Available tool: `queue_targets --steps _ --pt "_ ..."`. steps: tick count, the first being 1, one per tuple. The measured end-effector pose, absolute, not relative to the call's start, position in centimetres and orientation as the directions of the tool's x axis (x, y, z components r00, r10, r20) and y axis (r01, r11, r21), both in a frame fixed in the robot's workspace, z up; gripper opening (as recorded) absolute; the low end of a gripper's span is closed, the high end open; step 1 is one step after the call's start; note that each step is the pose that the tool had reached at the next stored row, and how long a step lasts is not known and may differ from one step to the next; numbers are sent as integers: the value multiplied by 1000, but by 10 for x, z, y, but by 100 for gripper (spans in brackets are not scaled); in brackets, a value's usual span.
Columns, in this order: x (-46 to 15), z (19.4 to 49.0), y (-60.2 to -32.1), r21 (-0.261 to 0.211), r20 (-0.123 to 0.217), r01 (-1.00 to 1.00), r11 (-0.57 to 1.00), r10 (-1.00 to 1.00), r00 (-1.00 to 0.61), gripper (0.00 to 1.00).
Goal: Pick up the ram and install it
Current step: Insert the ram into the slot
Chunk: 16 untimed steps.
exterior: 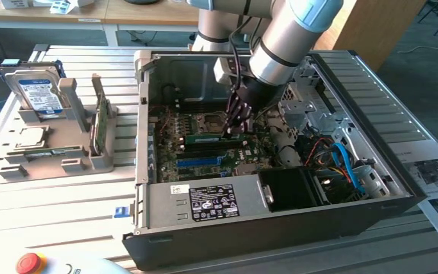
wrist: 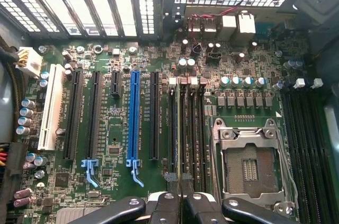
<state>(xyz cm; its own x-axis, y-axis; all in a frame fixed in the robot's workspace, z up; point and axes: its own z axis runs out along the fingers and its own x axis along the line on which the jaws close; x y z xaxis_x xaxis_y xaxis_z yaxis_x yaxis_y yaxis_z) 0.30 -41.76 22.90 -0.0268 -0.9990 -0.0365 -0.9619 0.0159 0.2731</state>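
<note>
Hand [exterior: 236,128] clamped on the ram [exterior: 203,137] above the memory slots

Fingers [wrist: 198,211] are pressed together on the thin top edge of the green stick, deep inside the open computer case [exterior: 280,234] on the bench [exterior: 52,194]. From the wrist view the ram runs edge-on away from the fingertips. It lies along the bank of black memory slots [wrist: 193,128], just beside the empty processor socket [wrist: 249,168]. Whether its lower edge already sits in a slot or hangs just above one, I cannot tell.

Doing this step well looks like a matter of alignment more than force:

- **Alignment:** The slots lie close together, so the stick should stand upright and parallel to one slot only, never straddling two.
- **Latches:** The pale latches [wrist: 183,81] at the far end of the bank ought to be swung out. Their position is too small to judge.
- **Grip:** In the exterior view most of the visible green shows to that view's left of the fingertips, so the grip may be off-centre. If it is, a push would likely tip the stick and seat one end first.
- **Push:** Pressure should go straight down and evenly. Any resistance should be read as a mismatched notch rather than a reason to push harder.
- **Socket:** The bare socket alongside is the delicate neighbour, and a sideways slip toward it would be the costly mistake
</note>
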Motion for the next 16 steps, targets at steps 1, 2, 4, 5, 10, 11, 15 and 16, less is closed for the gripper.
queue_targets --steps 1,2,4,5,10,11,15,16 --pt "3 228 -418 273 -37 -962 16 -999 -27 12" --pt "3 228 -418 273 -37 -962 16 -999 -27 12" --pt "3 227 -418 273 -37 -962 16 -999 -27 12" --pt "3 227 -418 273 -37 -962 16 -999 -27 12" --pt "3 227 -418 273 -37 -962 16 -999 -27 12" --pt "3 227 -418 273 -37 -962 15 -999 -27 12" --pt "3 228 -418 273 -37 -962 14 -999 -25 12" --pt "3 228 -418 273 -37 -962 14 -999 -25 12"
